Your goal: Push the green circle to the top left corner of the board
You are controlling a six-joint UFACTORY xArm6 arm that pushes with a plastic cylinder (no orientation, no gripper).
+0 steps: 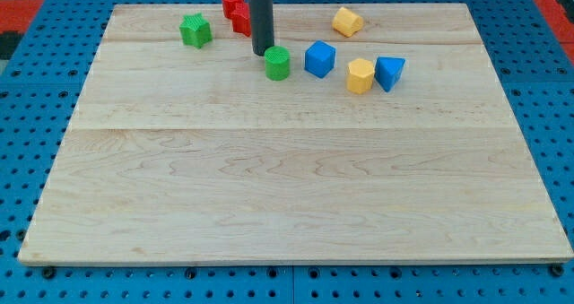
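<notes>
Now | green circle (277, 63): short upright cylinder | my tip (263, 52) just upper-left

My tip (263, 52) is sitting just beside the small green circle block (277, 63), on its far left, on the wooden board (287, 187).

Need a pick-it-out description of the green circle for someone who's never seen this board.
Start at the wooden board and go to the row of blocks near the view's top. The green circle sits just below and right of my tip, left of the blue cube. It is round, unlike the other green block, which is star-like and further left.
</notes>
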